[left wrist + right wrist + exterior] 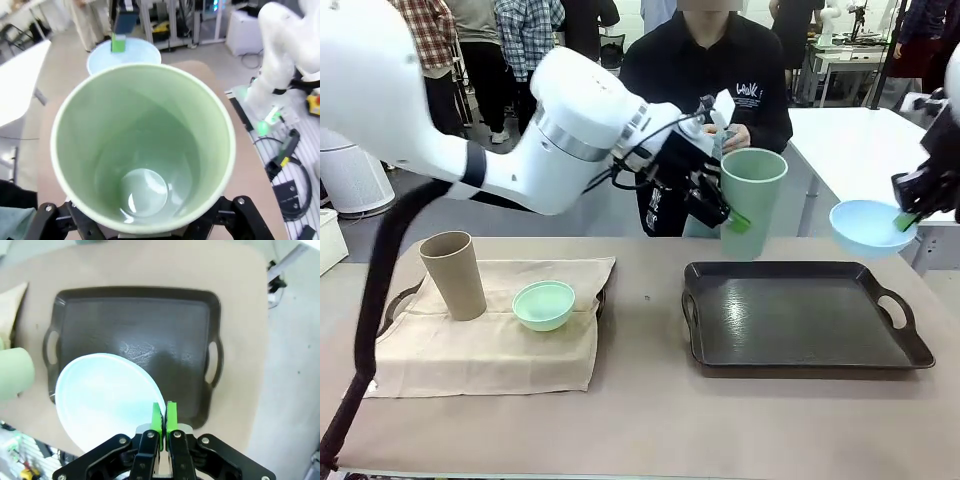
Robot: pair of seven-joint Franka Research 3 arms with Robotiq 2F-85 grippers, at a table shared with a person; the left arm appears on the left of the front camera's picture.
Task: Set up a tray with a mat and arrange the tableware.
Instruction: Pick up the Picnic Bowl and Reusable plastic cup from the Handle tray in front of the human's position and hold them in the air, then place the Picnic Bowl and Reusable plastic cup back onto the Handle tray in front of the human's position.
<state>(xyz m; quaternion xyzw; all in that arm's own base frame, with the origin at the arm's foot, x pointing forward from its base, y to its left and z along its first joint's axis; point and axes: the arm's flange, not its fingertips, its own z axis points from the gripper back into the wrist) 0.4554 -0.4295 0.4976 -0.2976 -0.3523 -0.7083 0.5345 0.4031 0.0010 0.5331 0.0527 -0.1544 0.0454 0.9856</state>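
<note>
Front view: left gripper (720,205) pinches the pale green cup (752,200) aloft beyond the empty black tray (800,318), right gripper (912,212) pinches the light blue bowl (871,226) by its rim; tan cup (453,274) and mint bowl (544,304) sit on the beige mat (490,345), but nothing's on the black tray yet. Left wrist: cup interior (145,150), fingers hidden underneath. Right wrist: green pads (156,420) clamp the bowl rim (107,397) above the tray (165,340).

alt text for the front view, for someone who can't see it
The left hand holds a tall pale green cup and the right hand a light blue bowl, both above an empty dark tray. At left, a tan cup and mint bowl sit on a beige cloth mat.
</note>
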